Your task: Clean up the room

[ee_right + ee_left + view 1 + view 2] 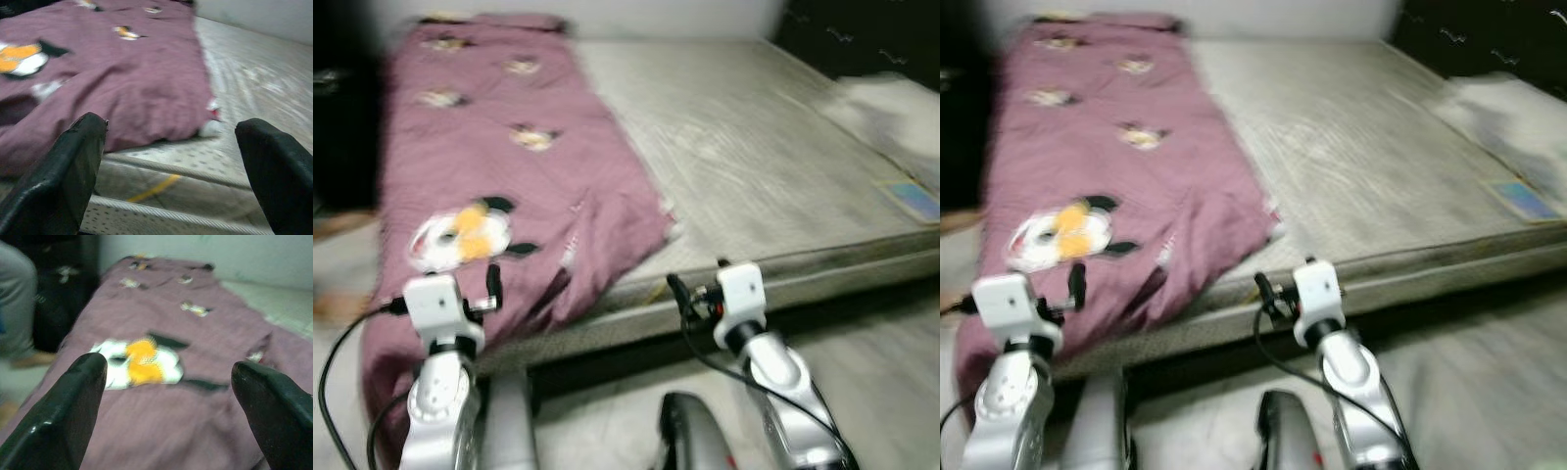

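Before the bed point(822, 257), both arms are raised toward its near edge. Left gripper point(166, 382): fingers point(68, 406) spread wide, nothing between them, aimed at the blanket point(509, 186). Right gripper point(171, 161): fingers point(73, 166) likewise spread and empty, facing the blanket's bunched corner at the bed's edge. Judgement: both are held open in readiness to take hold of the cloth for tidying.

Blanket: mauve, soft and creased, printed with white-and-orange cartoon heads point(460, 235). It covers the bed's left side lengthwise and hangs over the near edge; the bed's right side shows bare grey mattress point(754, 147). Views are blurred.
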Available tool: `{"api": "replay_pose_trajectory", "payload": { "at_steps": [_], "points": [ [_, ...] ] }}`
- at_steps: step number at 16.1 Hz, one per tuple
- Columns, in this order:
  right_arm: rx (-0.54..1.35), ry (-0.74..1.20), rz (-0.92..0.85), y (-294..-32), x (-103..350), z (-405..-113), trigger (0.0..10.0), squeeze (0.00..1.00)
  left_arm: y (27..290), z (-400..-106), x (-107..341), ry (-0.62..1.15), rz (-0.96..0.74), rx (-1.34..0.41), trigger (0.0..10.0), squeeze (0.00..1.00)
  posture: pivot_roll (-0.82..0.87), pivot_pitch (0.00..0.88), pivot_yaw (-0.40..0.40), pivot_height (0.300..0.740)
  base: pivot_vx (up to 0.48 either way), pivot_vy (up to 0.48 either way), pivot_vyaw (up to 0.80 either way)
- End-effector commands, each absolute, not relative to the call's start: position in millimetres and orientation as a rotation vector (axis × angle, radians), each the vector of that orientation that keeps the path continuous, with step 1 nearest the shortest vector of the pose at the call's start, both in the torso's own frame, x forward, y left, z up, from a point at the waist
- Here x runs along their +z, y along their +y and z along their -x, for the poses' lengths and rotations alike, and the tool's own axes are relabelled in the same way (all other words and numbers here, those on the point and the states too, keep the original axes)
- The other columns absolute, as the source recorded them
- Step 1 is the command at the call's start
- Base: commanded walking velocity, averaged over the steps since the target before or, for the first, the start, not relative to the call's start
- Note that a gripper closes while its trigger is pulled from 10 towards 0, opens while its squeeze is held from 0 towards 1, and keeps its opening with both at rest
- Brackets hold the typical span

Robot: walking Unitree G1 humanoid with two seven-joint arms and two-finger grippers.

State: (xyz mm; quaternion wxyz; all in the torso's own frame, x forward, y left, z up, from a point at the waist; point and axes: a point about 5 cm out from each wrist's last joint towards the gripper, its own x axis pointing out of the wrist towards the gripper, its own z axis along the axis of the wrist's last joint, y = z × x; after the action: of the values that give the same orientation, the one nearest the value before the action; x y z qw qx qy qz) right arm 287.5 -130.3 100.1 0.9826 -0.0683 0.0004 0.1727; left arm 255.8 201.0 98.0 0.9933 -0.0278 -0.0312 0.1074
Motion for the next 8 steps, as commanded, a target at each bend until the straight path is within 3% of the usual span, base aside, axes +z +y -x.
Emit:
{"api": "replay_pose_trajectory", "payload": {
  "at_steps": [1,4,8],
  "points": [
    [0.371,0.014,0.143,-125.2,95.8,-285.1,10.0,0.00,205.7,-252.1,90.7,-0.028,0.046,0.225,10.0,0.00,-0.04,0.113,-0.082,0.559,0.000,0.000,0.80],
    [0.370,0.023,0.139,-125.2,94.7,-285.7,10.0,0.00,204.7,-252.8,91.7,-0.035,0.048,0.213,10.0,0.00,-0.04,0.114,-0.081,0.559,0.172,0.000,0.72],
    [0.373,0.028,0.144,-125.2,93.2,-285.7,10.0,0.00,202.7,-253.4,91.8,-0.039,0.050,0.197,10.0,0.00,-0.04,0.114,-0.081,0.559,0.304,0.000,0.00]
  ]
}}
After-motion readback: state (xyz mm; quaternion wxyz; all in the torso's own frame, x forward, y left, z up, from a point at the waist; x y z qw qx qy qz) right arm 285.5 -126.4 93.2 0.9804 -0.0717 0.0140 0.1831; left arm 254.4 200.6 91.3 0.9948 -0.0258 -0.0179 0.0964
